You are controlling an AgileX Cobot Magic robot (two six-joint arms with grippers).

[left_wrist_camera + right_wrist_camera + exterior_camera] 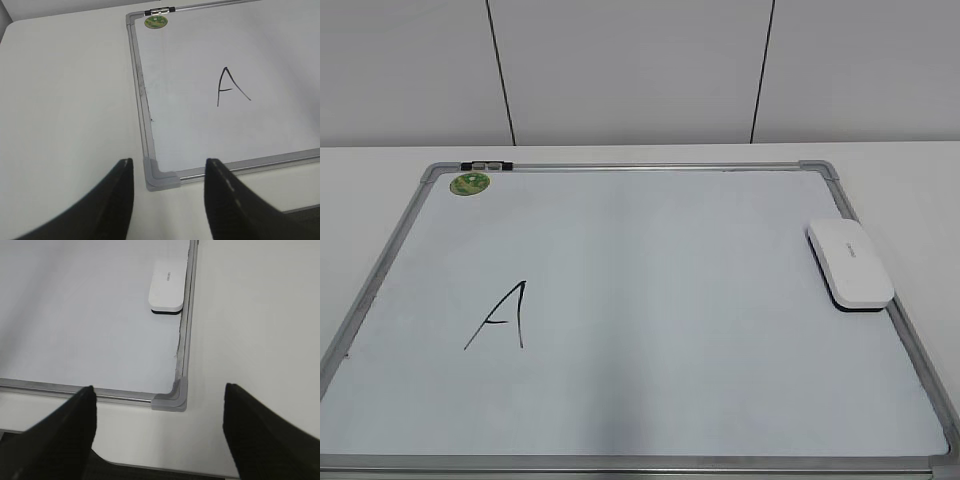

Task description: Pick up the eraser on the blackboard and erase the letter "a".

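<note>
The blackboard (670,300) lies flat on the white table. It also shows in the left wrist view (200,135) and the right wrist view (75,315). The white eraser (850,262) lies on the board against its right frame; the right wrist view (167,286) shows it far ahead. No small lowercase "a" shows. An angular capital "A" (502,316) is drawn at the board's lower left (230,86). My left gripper (169,161) is open and empty above the board's near left corner. My right gripper (159,388) is open and empty above the near right corner. Neither gripper shows in the exterior view.
A small green round magnet (471,183) sits at the board's far left corner, beside a metal clip (488,165) on the frame. White table (65,100) surrounds the board. The table's front edge (165,471) lies just below my right gripper. A panelled wall stands behind.
</note>
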